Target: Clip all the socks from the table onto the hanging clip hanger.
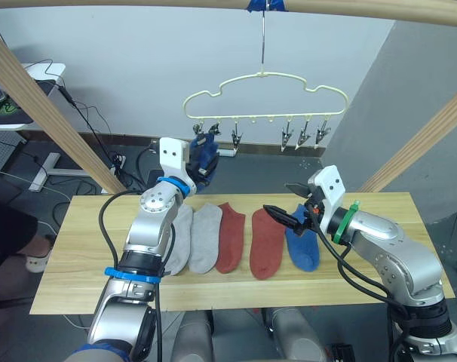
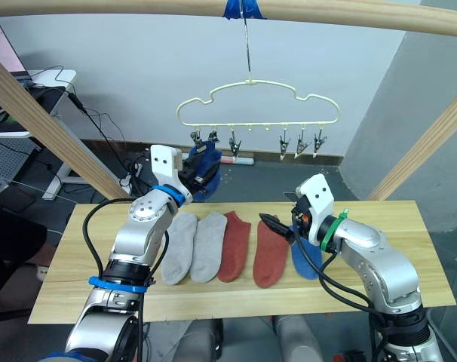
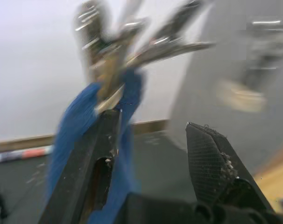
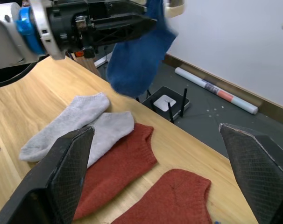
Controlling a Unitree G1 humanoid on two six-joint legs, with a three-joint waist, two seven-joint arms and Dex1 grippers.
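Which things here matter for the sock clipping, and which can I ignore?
Job:
- blue sock hanging at the clip hanger, beside the open left gripper
- five socks on the table: two grey, two red, one blue
- open right gripper

Ignore:
- wooden poles
- floor cables

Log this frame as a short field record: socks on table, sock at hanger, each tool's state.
socks on table: five in a row; two grey socks, two red socks, one blue sock
hanging blue sock: at a clip near the clip hanger left end
left tool: open, raised beside that sock
right tool: open, above table socks
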